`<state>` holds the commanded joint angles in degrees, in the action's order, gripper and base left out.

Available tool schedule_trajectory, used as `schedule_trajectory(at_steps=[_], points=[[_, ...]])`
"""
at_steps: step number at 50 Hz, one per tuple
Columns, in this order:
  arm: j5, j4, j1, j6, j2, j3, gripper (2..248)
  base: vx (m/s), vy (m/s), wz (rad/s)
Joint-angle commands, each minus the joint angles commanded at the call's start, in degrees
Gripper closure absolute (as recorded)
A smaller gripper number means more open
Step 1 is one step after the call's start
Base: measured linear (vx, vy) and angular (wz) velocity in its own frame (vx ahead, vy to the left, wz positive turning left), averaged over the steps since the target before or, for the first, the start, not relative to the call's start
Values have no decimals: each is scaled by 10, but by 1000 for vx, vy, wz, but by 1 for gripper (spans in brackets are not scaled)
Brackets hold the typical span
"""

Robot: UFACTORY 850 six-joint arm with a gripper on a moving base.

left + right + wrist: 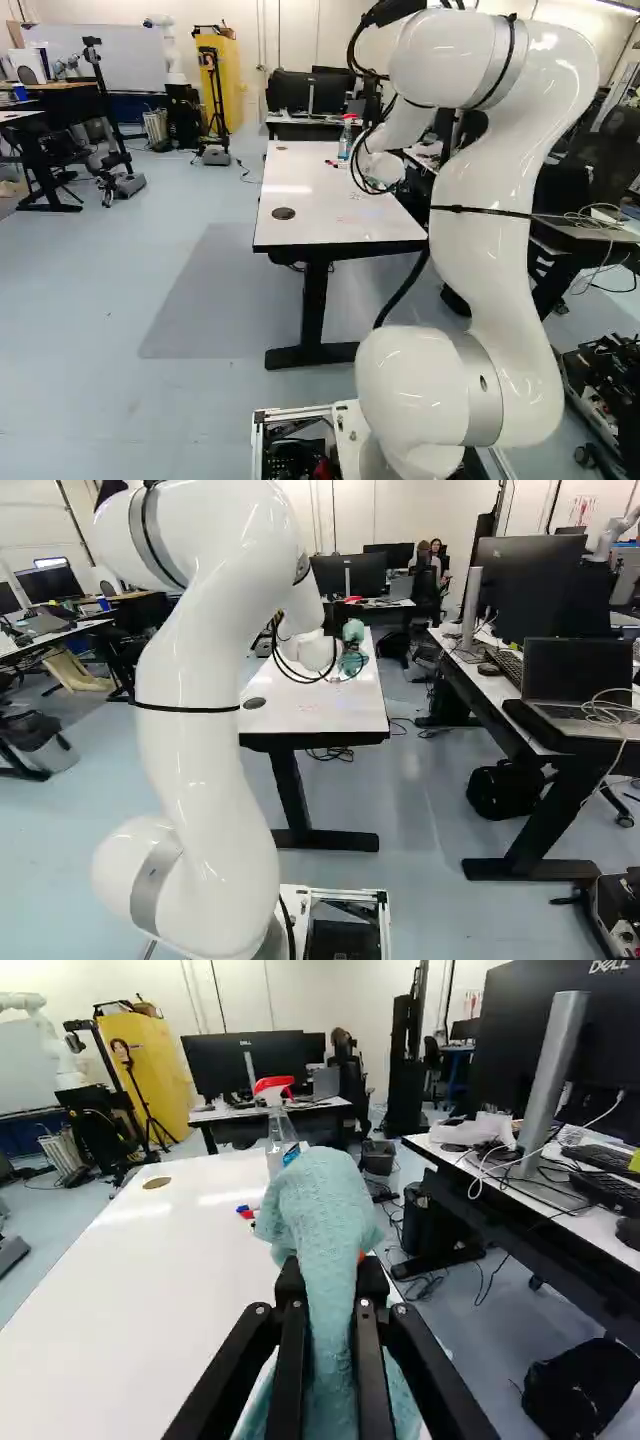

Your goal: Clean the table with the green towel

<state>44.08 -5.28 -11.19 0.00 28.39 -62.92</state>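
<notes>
Nearest: the arm (205,700) rises at the near end of the bench (140,1290) and reaches forward along its robot's-right long edge. The bench's long axis runs away from the arm.

End effector (331,1282): closed on the green towel (318,1200), cloth pinched between its two fingers. One part of the towel bulges up ahead of the fingertips; the rest hangs beneath them, at the bench's robot's-right edge. Contact between the hanging cloth and the bench cannot be confirmed.

Governing relation: the towel is in the grip, while most of the bench top lies below it and to the robot's left. In my judgement, the next move calls for lowering the cloth and carrying it leftward onto the bench; wiping straight down from here risks the cloth slipping over the edge.

Farther along the bench, ahead and slightly left of the towel: small red and blue items (246,1212), probably markers. Beyond them on the bench, partly hidden by the towel, stands the spray bottle (277,1145), upright. Assessed hazard: a long forward stroke along this edge could topple it. Wiping is judged outstanding.
</notes>
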Motion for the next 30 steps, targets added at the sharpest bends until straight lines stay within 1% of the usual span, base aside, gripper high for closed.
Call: schedule_trajectory(at_steps=[14,30], points=[[0,0,-8,0,9,7,203,0,0,0],[0,0,-9,0,26,7,203,0,0,0]])
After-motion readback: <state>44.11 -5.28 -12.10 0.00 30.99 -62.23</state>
